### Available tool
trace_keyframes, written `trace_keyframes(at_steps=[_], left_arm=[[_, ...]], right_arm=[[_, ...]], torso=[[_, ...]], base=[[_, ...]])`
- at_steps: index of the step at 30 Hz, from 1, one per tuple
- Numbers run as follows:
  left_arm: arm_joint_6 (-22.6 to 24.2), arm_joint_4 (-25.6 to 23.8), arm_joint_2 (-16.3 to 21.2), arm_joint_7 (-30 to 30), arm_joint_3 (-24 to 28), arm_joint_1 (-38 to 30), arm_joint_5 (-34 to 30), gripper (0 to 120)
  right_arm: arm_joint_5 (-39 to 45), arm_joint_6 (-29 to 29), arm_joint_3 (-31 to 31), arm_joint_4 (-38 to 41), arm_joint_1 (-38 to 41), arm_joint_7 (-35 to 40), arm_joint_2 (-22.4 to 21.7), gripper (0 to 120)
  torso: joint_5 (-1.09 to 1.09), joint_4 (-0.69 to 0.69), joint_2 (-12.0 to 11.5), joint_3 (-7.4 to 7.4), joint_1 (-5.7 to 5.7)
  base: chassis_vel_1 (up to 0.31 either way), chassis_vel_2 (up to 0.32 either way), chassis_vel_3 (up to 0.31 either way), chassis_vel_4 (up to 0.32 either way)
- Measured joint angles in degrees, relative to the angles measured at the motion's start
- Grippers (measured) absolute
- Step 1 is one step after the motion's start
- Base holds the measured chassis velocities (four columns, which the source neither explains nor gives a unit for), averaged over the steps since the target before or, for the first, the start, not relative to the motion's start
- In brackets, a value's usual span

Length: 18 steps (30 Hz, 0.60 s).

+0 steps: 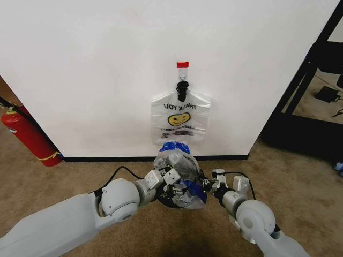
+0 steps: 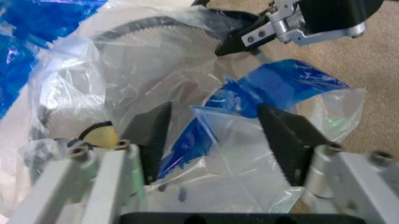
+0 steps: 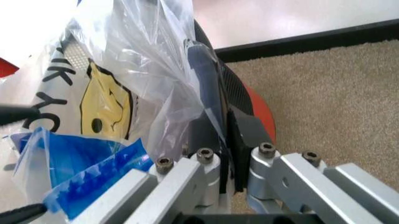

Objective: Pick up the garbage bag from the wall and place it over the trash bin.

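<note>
- Head view, left edge: fire extinguisher (image 1: 29, 136) against the wall (image 1: 80, 64), well apart from the work.
- Left gripper (image 1: 163, 179): at the bin top, jaws wide apart astride blue-and-clear film, gripping nothing.
- Centre: a draped bag (image 1: 182, 171), smiley-printed, bunched over the trash bin (image 3: 240, 93). Seems covered but not yet spread flat.
- Upper centre: a garbage bag (image 1: 180, 120) hangs on the hook (image 1: 182, 88), untouched.
- Right gripper (image 1: 214, 184): fingers pinched on the film at the bin's rim.
- Right edge: black shelf frame (image 1: 305, 80); open carpet between.
</note>
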Motion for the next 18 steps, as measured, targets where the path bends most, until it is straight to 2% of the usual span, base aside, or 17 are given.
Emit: trace_keyframes(at_steps=[5,10,12,13,16,18], left_arm=[[0.53,0.32,-0.08,0.06,1.29,-0.46,-0.11,30],[0.85,0.65,-0.1,0.07,1.62,-0.67,-0.22,21],[0.92,0.73,0.24,-0.05,1.62,-0.54,-0.41,12],[0.92,0.73,0.24,-0.05,1.62,-0.54,-0.41,12],[0.94,0.74,0.59,-0.19,1.5,-0.13,-0.44,0],[0.93,0.68,0.86,-0.32,1.22,0.28,-0.41,0]], right_arm=[[0.07,0.0,0.06,0.12,-0.11,0.18,-0.07,0],[0.23,0.01,0.06,0.19,-0.05,0.35,-0.14,0],[0.51,0.02,0.06,0.27,0.04,0.47,-0.23,0],[0.51,0.02,0.06,0.27,0.04,0.47,-0.23,0],[0.71,0.02,0.04,0.28,0.25,0.55,-0.35,0],[0.84,0.03,-0.03,0.28,0.43,0.6,-0.4,0]], torso=[[0.0,0.0,0.0,0.0,0.0],[0.0,0.0,0.0,0.0,0.0],[0.0,0.0,0.0,0.0,0.0],[0.0,0.0,0.0,0.0,0.0],[0.0,0.0,0.0,0.0,0.0],[-0.01,0.0,0.0,0.0,0.0]], base=[[0.0,0.0,0.0,0.0],[0.0,0.0,0.0,0.0],[0.0,0.0,0.0,0.0],[0.0,0.0,0.0,0.0],[0.0,0.0,0.0,0.0],[0.0,0.0,0.0,0.0]])
